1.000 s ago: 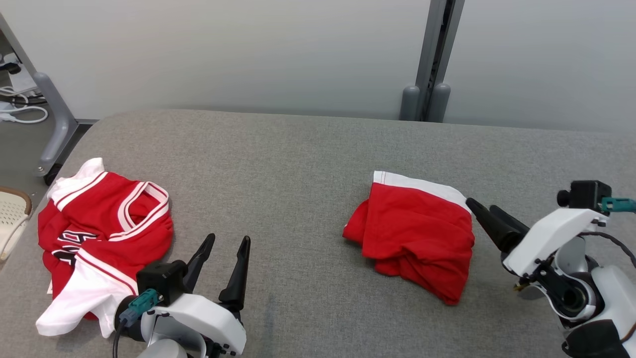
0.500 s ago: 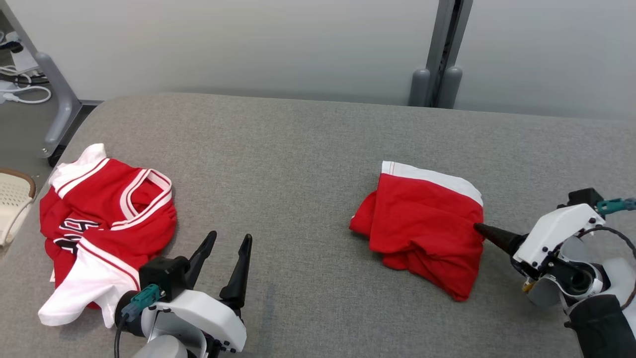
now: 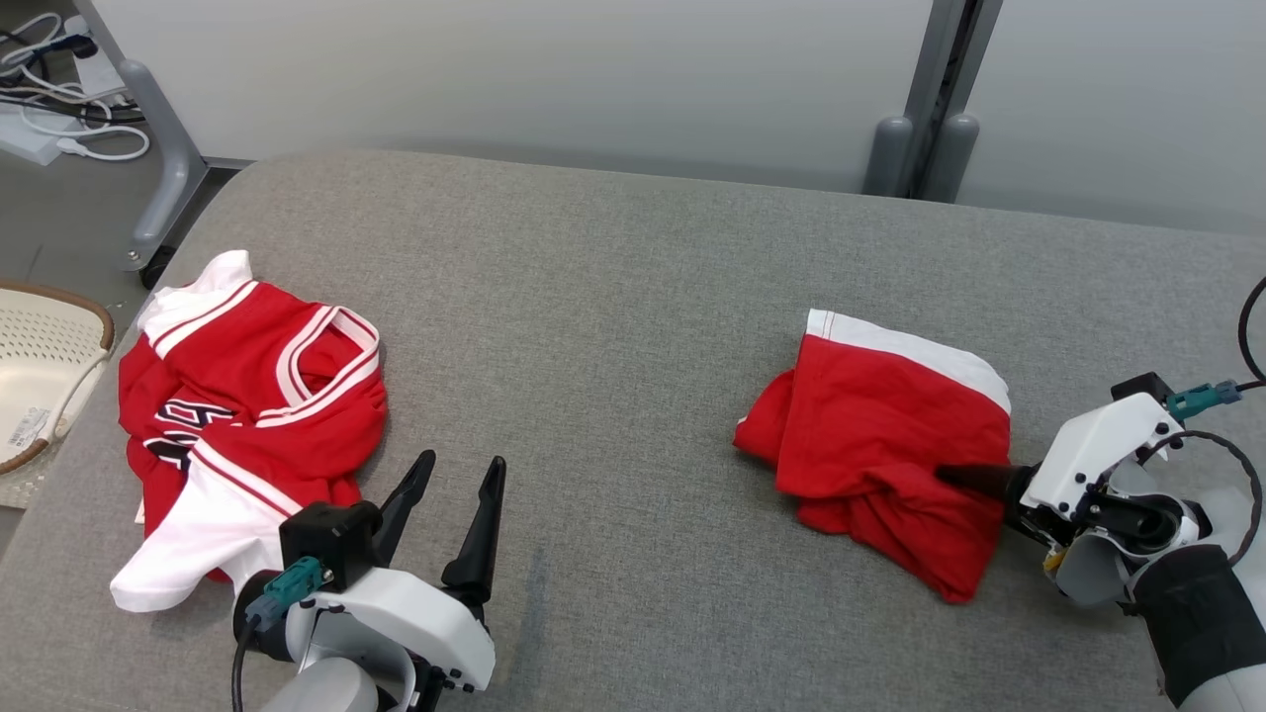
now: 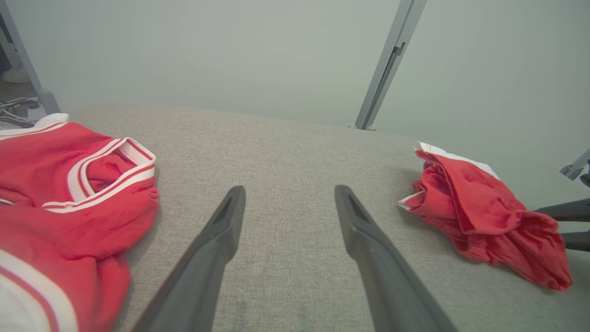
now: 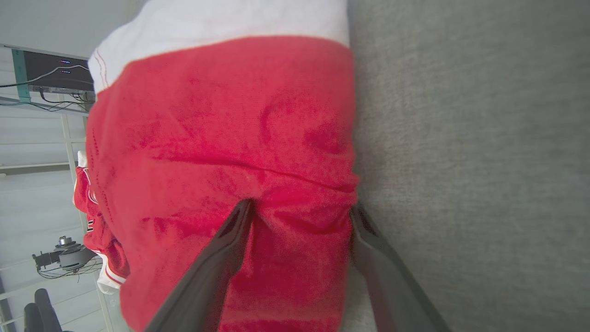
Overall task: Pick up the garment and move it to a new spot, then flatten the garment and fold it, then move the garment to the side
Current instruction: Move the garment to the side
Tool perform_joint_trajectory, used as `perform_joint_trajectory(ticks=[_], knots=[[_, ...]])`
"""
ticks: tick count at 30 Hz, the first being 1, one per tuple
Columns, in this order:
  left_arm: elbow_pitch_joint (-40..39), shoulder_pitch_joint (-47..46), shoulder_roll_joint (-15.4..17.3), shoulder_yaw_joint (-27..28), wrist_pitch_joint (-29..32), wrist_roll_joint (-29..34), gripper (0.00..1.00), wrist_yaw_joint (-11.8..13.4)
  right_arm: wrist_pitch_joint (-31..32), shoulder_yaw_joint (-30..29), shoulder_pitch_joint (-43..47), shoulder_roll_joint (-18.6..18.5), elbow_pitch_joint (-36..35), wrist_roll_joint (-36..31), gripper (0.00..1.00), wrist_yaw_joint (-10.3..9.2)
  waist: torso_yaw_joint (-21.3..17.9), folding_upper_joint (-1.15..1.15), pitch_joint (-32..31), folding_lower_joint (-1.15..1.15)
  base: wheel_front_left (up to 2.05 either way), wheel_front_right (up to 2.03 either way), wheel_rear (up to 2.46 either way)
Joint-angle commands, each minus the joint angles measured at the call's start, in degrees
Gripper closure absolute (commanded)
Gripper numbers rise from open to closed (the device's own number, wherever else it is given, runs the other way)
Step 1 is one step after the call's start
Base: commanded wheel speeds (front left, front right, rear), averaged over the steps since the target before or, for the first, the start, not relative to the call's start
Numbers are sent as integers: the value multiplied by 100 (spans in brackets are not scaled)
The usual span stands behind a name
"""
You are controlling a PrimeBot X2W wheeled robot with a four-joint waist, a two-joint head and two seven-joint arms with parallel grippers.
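rumpled red garment [image 3: 875, 435], white-edged, loosely bunched

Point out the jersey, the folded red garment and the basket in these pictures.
jersey [image 3: 336, 420], head view, red cloth just below the neckline.
folded red garment [image 3: 870, 415], head view, middle of the red top layer.
basket [image 3: 45, 341], head view, pale inner wall.
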Motion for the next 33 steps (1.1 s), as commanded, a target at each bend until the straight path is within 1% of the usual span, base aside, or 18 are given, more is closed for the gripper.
perform_joint_trajectory(ticks=[1, 3, 4, 6, 10, 16, 17, 20, 23, 28, 33], knots=[[20, -110, -2, 21, -27, -10, 0, -32, 1, 7, -13, 38, 121, -32, 0, 1, 27, 0, 10, 0, 0, 0, 0], [42, -113, -7, 32, -33, -17, 0, -46, 3, -26, -65, 97, 200, 23, 0, 1, 56, 0, 13, 0, 0, 0, 0], [53, -112, -7, 36, -30, -16, 0, -39, -9, -51, -89, 112, 197, 70, 18, 1, 66, 0, 12, 0, 0, 0, 0], [67, -105, -9, 42, -37, -18, 0, -39, -31, -65, -106, 129, 130, 130, 100, 2, 73, 0, 6, 0, 0, 0, 0], [77, -81, -18, 49, -49, -21, 0, -21, -65, 1, -47, 119, -70, 216, 100, 3, 39, 0, -21, 0, 0, 0, 0], [54, -65, 5, 58, -65, -1, 0, -13, -232, 139, 85, 82, -560, 354, 100, 3, -107, 0, -69, 0, 0, 0, 0], [30, -79, -4, 68, -77, 25, 0, -18, -278, 213, 106, 37, -765, 413, 100, 3, -164, 0, -79, 0, 0, 0, 0], [10, -65, -17, 93, -85, 56, 0, -29, -280, 336, 216, -44, -1059, 509, 100, 3, -271, 0, -83, 0, 0, 0, 0], [-29, -71, -48, 121, -99, 106, 0, -62, -276, 477, 254, -233, -1332, 566, 100, 3, -399, 0, -44, 0, 0, 0, 0], [-68, -137, -86, 222, -121, 232, 0, -107, -238, 691, 253, -406, -1654, 659, 100, 3, -592, 0, 64, 0, 0, 0, 0], [-160, -203, -178, 398, -132, 553, 0, -178, -286, 950, 157, -654, -1995, 770, 100, 4, -872, 0, 260, 0, 0, 0, 0]])
